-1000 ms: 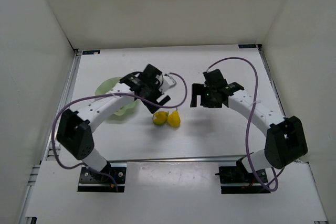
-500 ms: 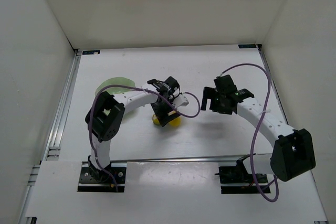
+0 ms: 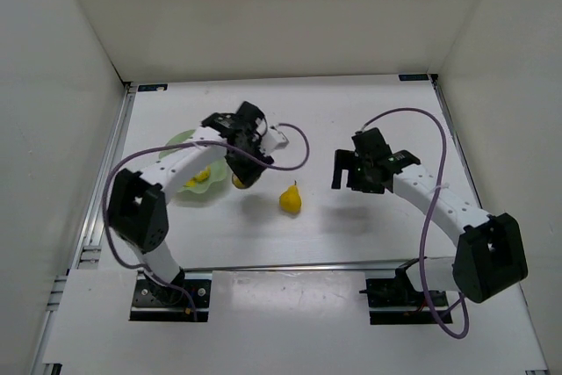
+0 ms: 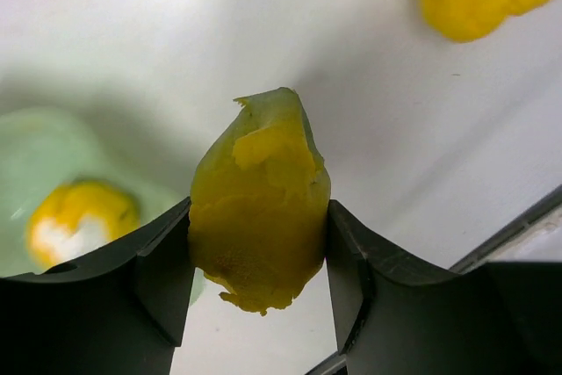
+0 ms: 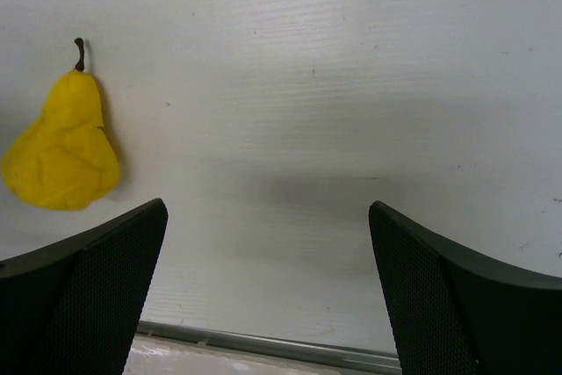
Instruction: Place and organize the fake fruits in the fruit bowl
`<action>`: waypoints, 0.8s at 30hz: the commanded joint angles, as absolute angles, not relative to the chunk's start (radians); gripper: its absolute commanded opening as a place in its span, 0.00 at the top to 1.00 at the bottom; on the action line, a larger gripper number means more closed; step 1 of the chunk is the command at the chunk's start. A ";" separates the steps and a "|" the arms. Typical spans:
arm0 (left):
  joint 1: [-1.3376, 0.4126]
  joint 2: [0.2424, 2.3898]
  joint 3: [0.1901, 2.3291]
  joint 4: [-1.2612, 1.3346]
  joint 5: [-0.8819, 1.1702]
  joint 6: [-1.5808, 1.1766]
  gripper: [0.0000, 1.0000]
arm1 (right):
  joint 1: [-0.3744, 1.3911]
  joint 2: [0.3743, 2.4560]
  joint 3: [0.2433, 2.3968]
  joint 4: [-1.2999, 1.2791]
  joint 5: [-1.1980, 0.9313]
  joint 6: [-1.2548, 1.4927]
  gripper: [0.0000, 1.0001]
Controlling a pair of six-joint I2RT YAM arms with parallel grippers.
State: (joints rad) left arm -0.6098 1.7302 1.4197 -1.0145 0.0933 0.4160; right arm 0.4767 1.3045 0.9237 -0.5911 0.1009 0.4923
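My left gripper (image 3: 241, 173) is shut on a yellow-green fake fruit (image 4: 263, 182) and holds it above the table, just right of the fruit bowl (image 3: 180, 142). The bowl is pale green with a wavy rim (image 4: 35, 142). Inside it lies a peeled yellow fruit (image 4: 77, 224) showing white flesh (image 3: 204, 177). A yellow pear (image 3: 291, 198) with a dark stem lies on the table between the arms. In the right wrist view the pear (image 5: 61, 151) sits far left. My right gripper (image 5: 268, 243) hangs open and empty to the right of it (image 3: 349, 182).
White walls enclose the table on three sides. A metal rail (image 3: 290, 264) runs along the near edge, and purple cables (image 3: 413, 116) loop off both arms.
My left gripper closed on the yellow-green fruit beside the pear and carried it left toward the bowl. The pear stayed put. The right arm shifted only slightly.
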 commanded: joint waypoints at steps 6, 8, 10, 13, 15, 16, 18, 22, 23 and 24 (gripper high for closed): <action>-0.261 1.519 1.425 -0.908 -0.103 0.270 0.64 | 0.675 1.465 1.069 -0.560 0.074 0.416 0.01; -0.172 1.519 1.413 -0.873 -0.150 0.233 0.64 | 0.715 1.521 1.107 -0.560 0.049 0.407 0.01; -0.126 1.552 1.413 -0.861 -0.175 0.222 0.62 | 0.748 1.583 1.165 -0.560 0.040 0.396 0.01; -0.054 1.615 1.413 -0.861 -0.222 0.184 0.62 | 0.770 1.665 1.235 -0.560 0.040 0.387 0.01; -0.013 1.650 1.425 -0.861 -0.232 0.184 0.56 | 0.779 1.709 1.268 -0.600 0.031 0.387 0.01; -0.003 1.667 1.425 -0.861 -0.232 0.184 0.50 | 0.779 1.742 1.284 -0.610 0.031 0.387 0.01; 0.006 1.703 1.425 -0.861 -0.232 0.184 0.21 | 0.788 1.769 1.313 -0.630 0.031 0.396 0.01; 0.015 1.717 1.434 -0.851 -0.232 0.175 0.00 | 0.808 1.805 1.338 -0.643 0.040 0.396 0.01; 0.026 1.707 1.434 -0.851 -0.232 0.164 0.00 | 0.808 1.821 1.351 -0.658 0.040 0.396 0.01; 0.026 1.707 1.443 -0.851 -0.232 0.164 0.00 | 0.808 1.821 1.351 -0.667 0.040 0.396 0.01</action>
State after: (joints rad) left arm 0.0170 1.7542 1.4235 -0.8742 -0.2127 0.1871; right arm 0.7967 1.8099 1.2968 -0.6189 0.0414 0.4084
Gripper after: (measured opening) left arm 0.989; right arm 0.993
